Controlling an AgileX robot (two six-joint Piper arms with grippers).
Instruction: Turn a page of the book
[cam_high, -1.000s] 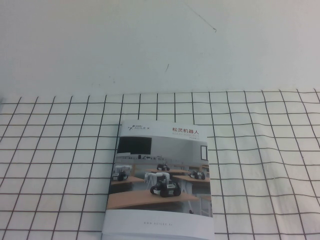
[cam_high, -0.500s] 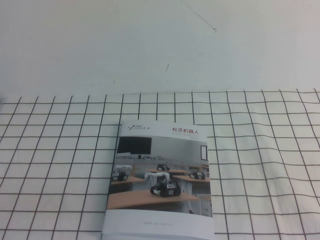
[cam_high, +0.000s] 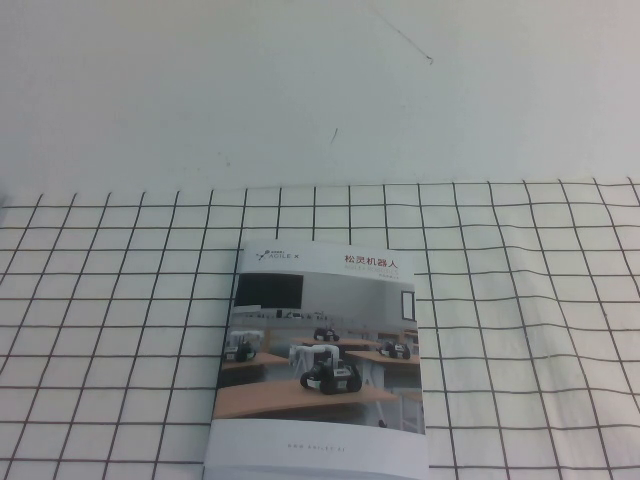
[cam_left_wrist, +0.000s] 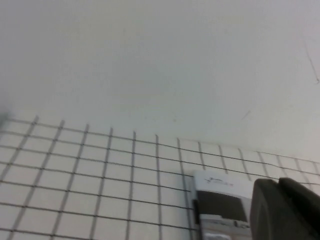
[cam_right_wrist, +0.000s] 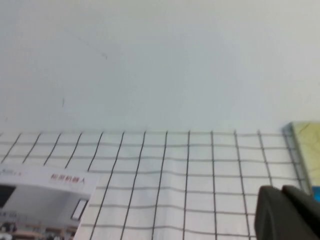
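The booklet (cam_high: 320, 355) is lying closed, cover (cam_high: 322, 340) up for turning; the right pincer (cam_right_wrist: 287, 212) is waiting closed and empty, the left pincer likewise.

The book (cam_high: 318, 360) lies closed and flat on a white cloth with a black grid (cam_high: 520, 330), its near edge running out of view at the bottom. The page (cam_high: 320, 340), its front cover leaf, faces up: a white band with a logo and Chinese title at the far end, then a photo of small wheeled robots on classroom desks. Beyond the cloth rises a plain white wall (cam_high: 300, 90) with a few faint marks.
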